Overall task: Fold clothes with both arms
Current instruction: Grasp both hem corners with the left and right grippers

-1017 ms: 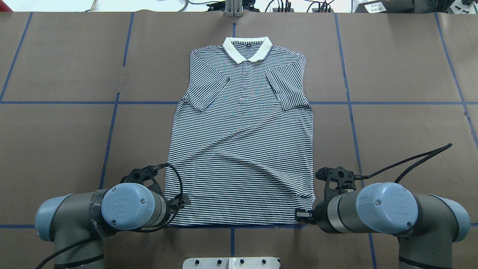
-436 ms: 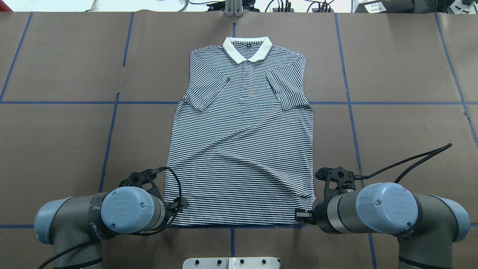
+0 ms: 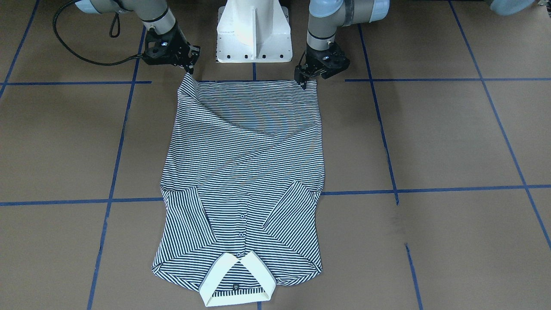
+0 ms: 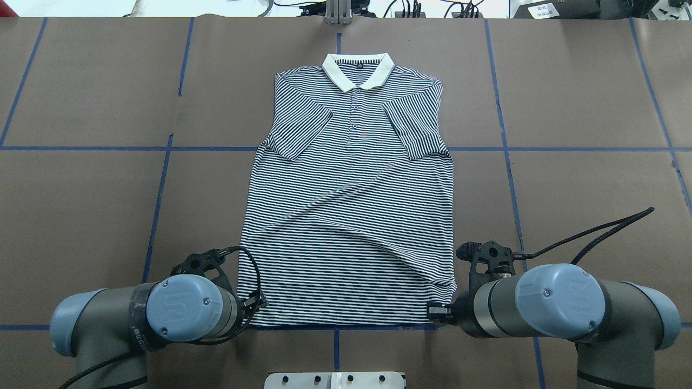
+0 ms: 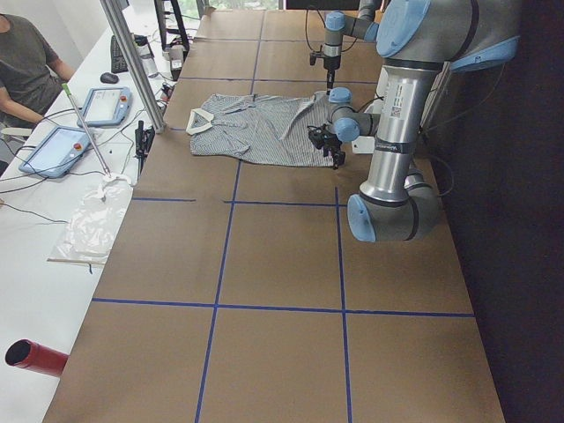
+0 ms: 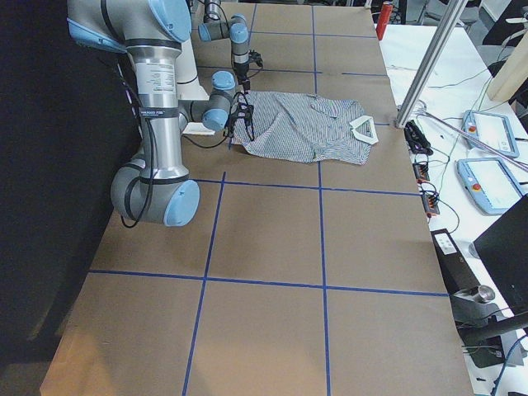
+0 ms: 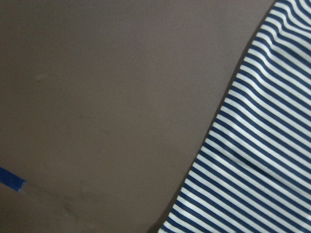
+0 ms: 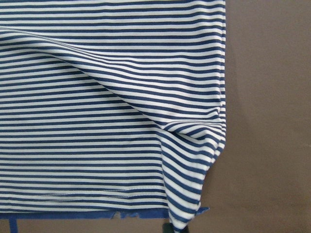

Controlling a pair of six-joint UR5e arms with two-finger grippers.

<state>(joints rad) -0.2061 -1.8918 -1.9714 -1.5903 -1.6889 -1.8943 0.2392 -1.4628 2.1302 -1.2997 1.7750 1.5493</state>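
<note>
Gripping the near right corner of the polo shirt, my right gripper is closed on a small peak of striped cloth raised off the bench. The front-facing camera shows it plainly. From overhead my own blue-capped wrist hides most of that gripper. The right wrist camera shows only a ridge of fabric running to the bottom of the frame, where a dark tip is cut off.

My left gripper stands at the other hem corner, fingers pointing down. I cannot tell whether they are apart or have cloth between them. The left wrist camera shows no fingers, only the shirt's side edge, bare bench and a scrap of blue tape.

The shirt lies front up in the middle of the bench, its cream collar at the far end and both sleeves folded in over the chest. The hem runs along a blue tape line just ahead of the white pedestal base. A diagonal crease crosses the lower body. Bare brown bench lies wide on both sides of the shirt.
</note>
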